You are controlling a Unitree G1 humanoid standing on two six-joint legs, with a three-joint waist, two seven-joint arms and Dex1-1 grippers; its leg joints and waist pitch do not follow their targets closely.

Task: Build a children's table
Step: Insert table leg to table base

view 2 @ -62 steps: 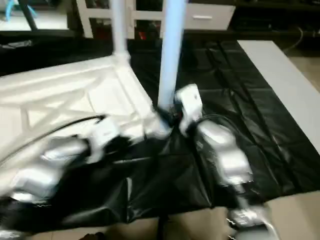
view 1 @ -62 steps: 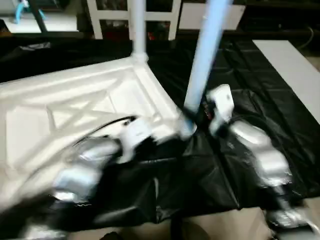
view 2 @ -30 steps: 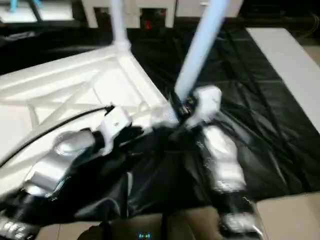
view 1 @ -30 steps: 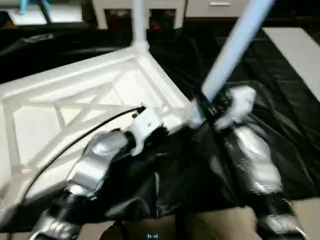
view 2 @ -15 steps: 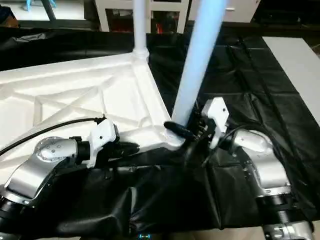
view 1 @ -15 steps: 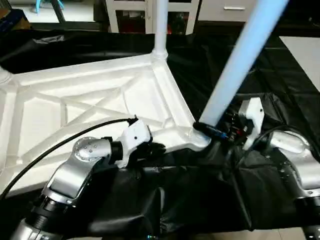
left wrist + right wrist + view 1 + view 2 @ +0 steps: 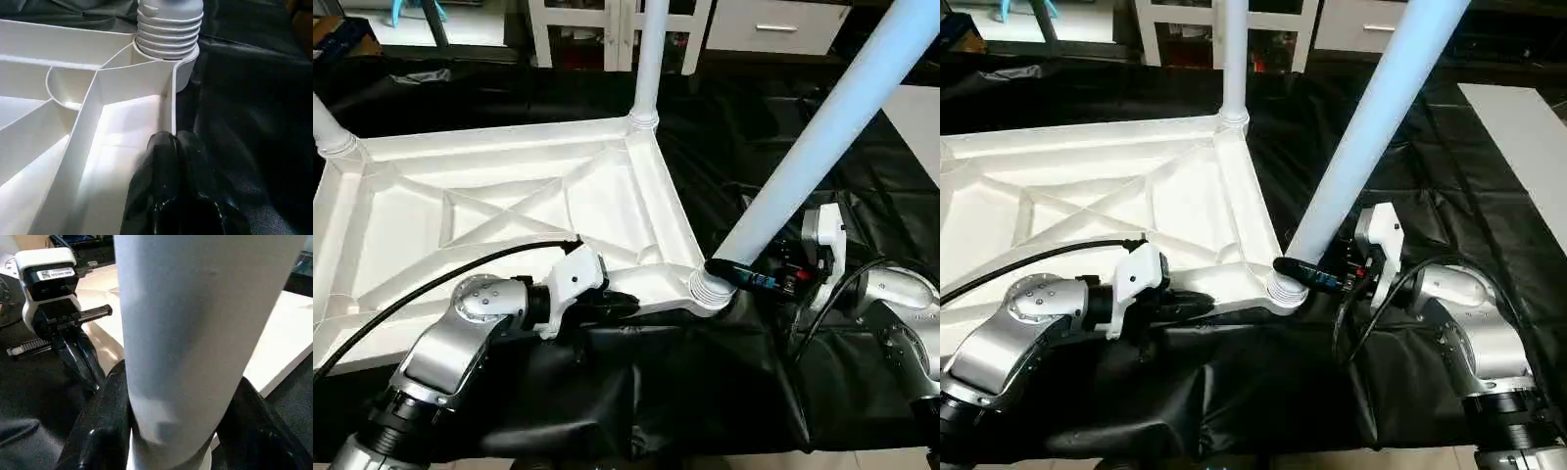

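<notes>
The children's table lies upside down: a white tabletop with X ribs facing up. One white leg stands upright in the far right corner socket, and another leg rises at the far left corner. A third leg leans to the right, its ribbed end sitting in the near right socket. My right gripper is shut around this leg just above the socket, one finger on each side. My left gripper is shut, its fingertips pressed on the near rim beside that socket.
The tabletop rests on a black-draped work table. White furniture stands behind it and a white panel lies at the right. A black cable arcs over the tabletop from my left arm.
The camera has shifted and steadied. The leg in my right gripper leans further right than before. Both grippers stay where they were on the leg and the rim.
</notes>
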